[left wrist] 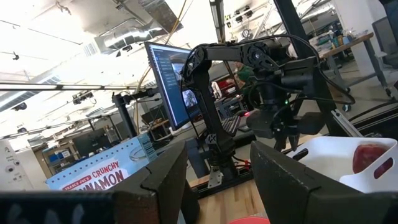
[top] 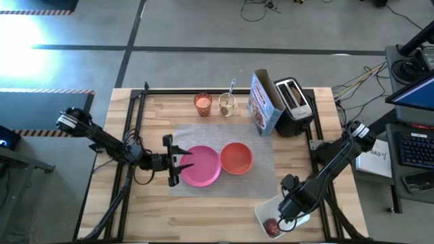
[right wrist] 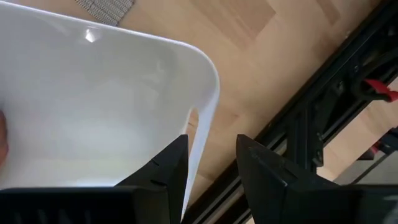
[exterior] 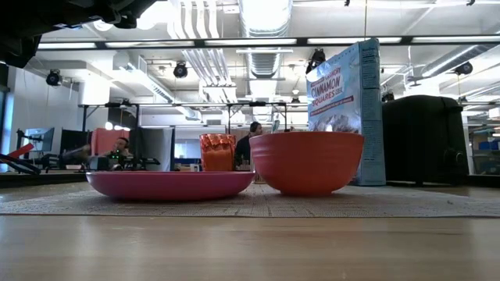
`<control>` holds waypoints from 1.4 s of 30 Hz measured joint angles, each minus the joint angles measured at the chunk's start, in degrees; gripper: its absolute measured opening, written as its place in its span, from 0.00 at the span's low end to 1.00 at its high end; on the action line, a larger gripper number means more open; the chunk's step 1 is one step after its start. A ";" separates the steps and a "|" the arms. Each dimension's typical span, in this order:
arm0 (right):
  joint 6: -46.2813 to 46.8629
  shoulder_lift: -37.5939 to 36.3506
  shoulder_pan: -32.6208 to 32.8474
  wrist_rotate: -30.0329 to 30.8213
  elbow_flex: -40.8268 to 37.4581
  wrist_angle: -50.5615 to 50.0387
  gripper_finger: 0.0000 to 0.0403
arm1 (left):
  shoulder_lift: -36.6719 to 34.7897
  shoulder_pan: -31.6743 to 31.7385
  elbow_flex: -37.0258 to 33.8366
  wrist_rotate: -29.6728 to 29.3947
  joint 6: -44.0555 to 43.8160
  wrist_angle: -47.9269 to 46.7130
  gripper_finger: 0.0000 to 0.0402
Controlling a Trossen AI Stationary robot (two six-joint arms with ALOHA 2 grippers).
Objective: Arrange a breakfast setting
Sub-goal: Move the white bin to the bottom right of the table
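Left gripper (top: 173,161): I see its jaws apart, holding nothing, high above the edge of the pink plate and pointed across it.
Pink plate (top: 201,165): well below the left jaws, flat on the grey mat; in the low view (exterior: 169,185) it sits just beside the bowl.
Orange-red bowl (top: 237,157): beyond the plate from the left jaws, upright on the mat, close against the plate's rim; I cannot tell whether they touch.
Grey mat (top: 261,150): spread on the tabletop (top: 156,210) under plate and bowl, reaching beneath the left jaws.
Orange cup (top: 203,103): upright, off the mat, well apart from both sets of jaws.
Glass (top: 226,104): just beside the cup, with a metal spoon (top: 231,88) standing in it.
Cereal box (top: 264,102): upright, beside the glass, far from the left jaws.
Toaster (top: 293,105): black, just beyond the box.
Right gripper (top: 288,215): jaws apart with a narrow gap, hovering at the rim of the white tray; the rim lies right in front of them in the right wrist view.
White tray (top: 266,210): at the tabletop's near edge, beneath the right jaws.
Red apple (top: 272,225): inside the tray, at the other end from the right jaws, not gripped.
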 joint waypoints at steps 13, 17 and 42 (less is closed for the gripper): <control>1.00 0.21 0.00 0.02 -1.44 0.70 0.30 | 0.00 -0.01 0.00 0.00 -0.02 -0.01 0.40; 1.08 0.48 0.24 0.00 -3.04 2.41 0.30 | 0.00 0.01 0.00 0.00 -0.02 -0.01 0.40; -5.04 0.48 0.61 0.52 -8.15 8.13 0.17 | 0.00 0.00 0.02 0.00 -0.02 -0.06 0.40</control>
